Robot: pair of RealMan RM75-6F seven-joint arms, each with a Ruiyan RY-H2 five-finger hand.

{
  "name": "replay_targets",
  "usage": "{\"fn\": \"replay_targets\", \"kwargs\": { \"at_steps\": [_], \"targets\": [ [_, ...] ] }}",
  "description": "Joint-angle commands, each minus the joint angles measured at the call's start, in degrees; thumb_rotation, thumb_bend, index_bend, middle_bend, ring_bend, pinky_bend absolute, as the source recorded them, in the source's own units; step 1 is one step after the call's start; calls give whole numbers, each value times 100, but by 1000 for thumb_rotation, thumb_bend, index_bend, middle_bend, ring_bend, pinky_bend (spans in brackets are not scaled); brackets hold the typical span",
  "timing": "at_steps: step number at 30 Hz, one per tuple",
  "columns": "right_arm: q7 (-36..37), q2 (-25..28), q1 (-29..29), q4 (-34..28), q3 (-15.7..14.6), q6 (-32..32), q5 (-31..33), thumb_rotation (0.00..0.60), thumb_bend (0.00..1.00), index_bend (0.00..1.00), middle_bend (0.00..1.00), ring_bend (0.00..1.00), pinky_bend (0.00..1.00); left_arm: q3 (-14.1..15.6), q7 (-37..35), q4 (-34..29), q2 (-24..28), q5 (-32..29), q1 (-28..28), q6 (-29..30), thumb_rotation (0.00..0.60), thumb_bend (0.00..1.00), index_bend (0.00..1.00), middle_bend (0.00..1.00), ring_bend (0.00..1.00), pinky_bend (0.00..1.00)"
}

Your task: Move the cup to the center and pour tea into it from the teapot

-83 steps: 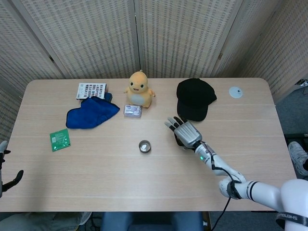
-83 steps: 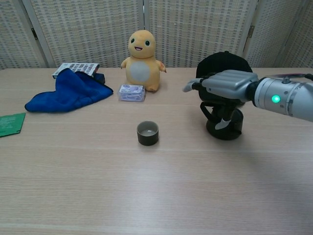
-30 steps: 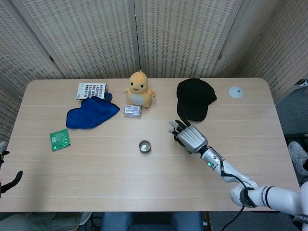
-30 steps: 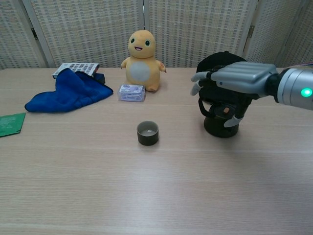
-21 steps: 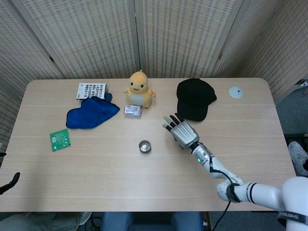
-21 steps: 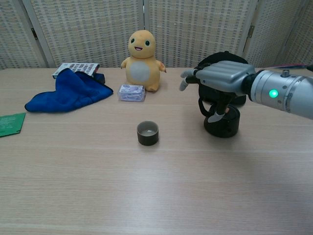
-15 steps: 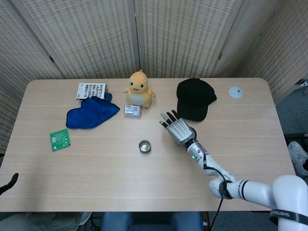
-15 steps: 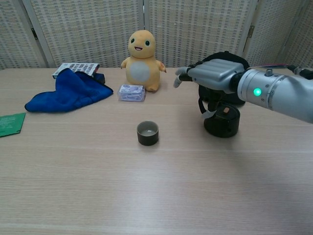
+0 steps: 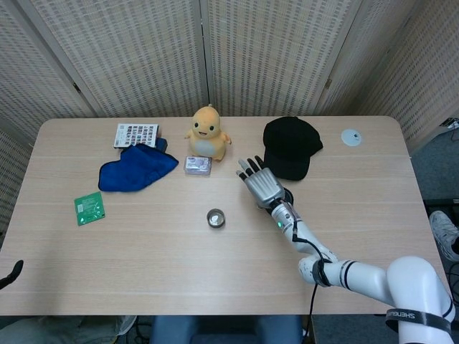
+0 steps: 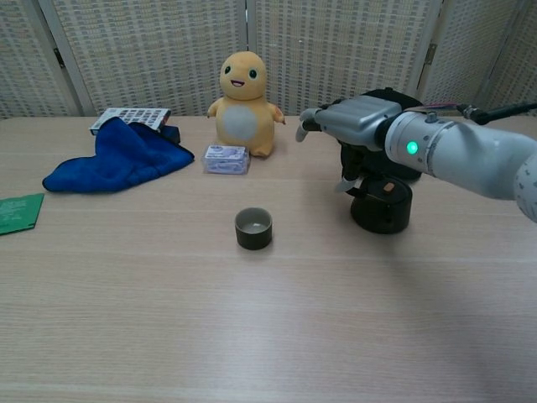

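Observation:
The small dark cup (image 9: 215, 218) (image 10: 253, 228) stands upright near the table's middle. To its right sits the black teapot (image 10: 382, 202); in the head view my right forearm covers nearly all of it. My right hand (image 9: 258, 183) (image 10: 348, 115) hovers above the pot and a little to its left. Its fingers are stretched out and apart, it holds nothing and it does not touch the pot. Of my left hand only a dark sliver (image 9: 12, 271) shows at the head view's left edge.
A black cap (image 9: 290, 147) lies just behind the teapot. A yellow plush toy (image 10: 244, 105), a small wrapped packet (image 10: 226, 159), a blue cloth (image 10: 117, 157) and a patterned box (image 9: 135, 135) line the back left. A green card (image 9: 89, 208) and a white disc (image 9: 351, 137) lie further out.
My right hand has drifted a little left and away from me. My left hand has slid further out of frame.

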Motion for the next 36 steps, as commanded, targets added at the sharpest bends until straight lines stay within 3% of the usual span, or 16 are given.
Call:
{"fn": "replay_targets", "kwargs": {
  "at_steps": [1,10,16,19,36],
  "targets": [
    [-20,-57,70,101,55,-29,103,600,0,178,0,0,0,-5,-15,17,-8,-9,1,-9,600,246,74,279,375,290],
    [262,282,41,-338,98,-51,116,600,5,183,23,0,0,-29,-66,68,-18,-27,4,-35,600,246,73,280,375,290],
    [552,657,-13,-808,62,-110,-6,600,42,437,166,0,0,-27,-59,68,-20,-19,18,-30,600,246,73,280,375,290],
    [565,733,4,-870,13,-184,48,600,42,479,199,0,0,-18,-45,57,-17,-16,28,-30,600,246,73,280,375,290],
    [383,680,270,-524,-358,-594,549,600,0,510,217,0,0,-10,5,10,32,-114,94,-48,600,246,74,277,375,290]
  ]
}}
